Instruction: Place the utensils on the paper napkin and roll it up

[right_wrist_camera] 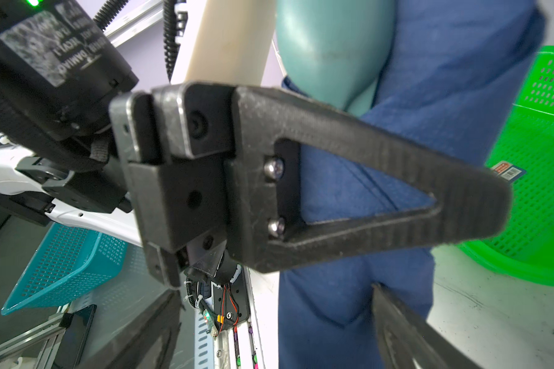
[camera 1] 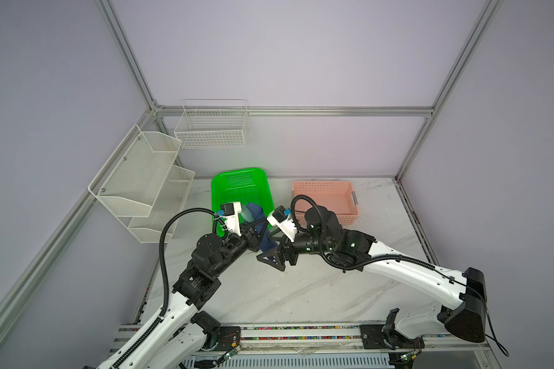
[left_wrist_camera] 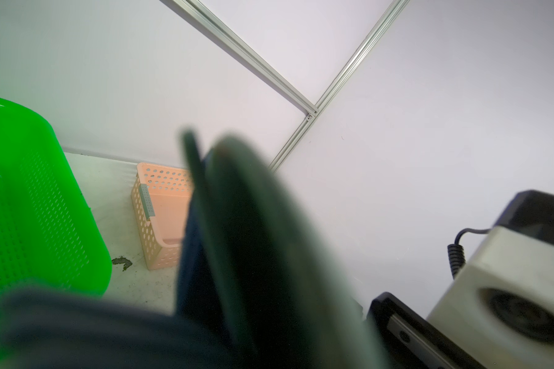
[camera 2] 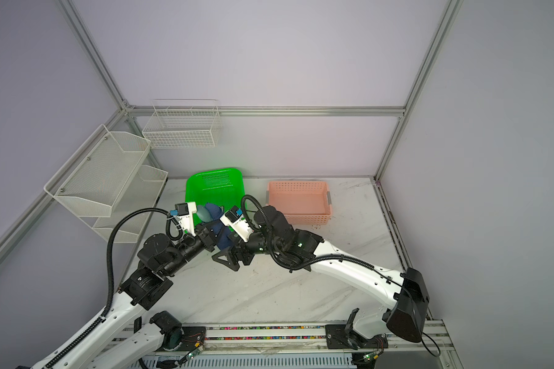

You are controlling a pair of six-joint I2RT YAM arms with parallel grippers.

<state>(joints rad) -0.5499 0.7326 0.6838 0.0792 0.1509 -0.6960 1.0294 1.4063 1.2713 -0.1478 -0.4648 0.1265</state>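
Your left jaws pinch the rolled napkin and its spoon aloft at the green basket's 5 o'clock, right jaws spread at its lower end; close them crooked and the roll may unfurl, dropping that spoon onto the tabletop.

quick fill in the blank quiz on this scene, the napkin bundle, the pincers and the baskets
1. The left pincer is shut on a rolled-up paper napkin coloured ___.
2. The teal bowl poking out of the roll belongs to a ___.
3. The right pincer has its jaws ___.
4. In both top views the pink basket sits right of a ___ basket.

Missing words: blue; spoon; open; green
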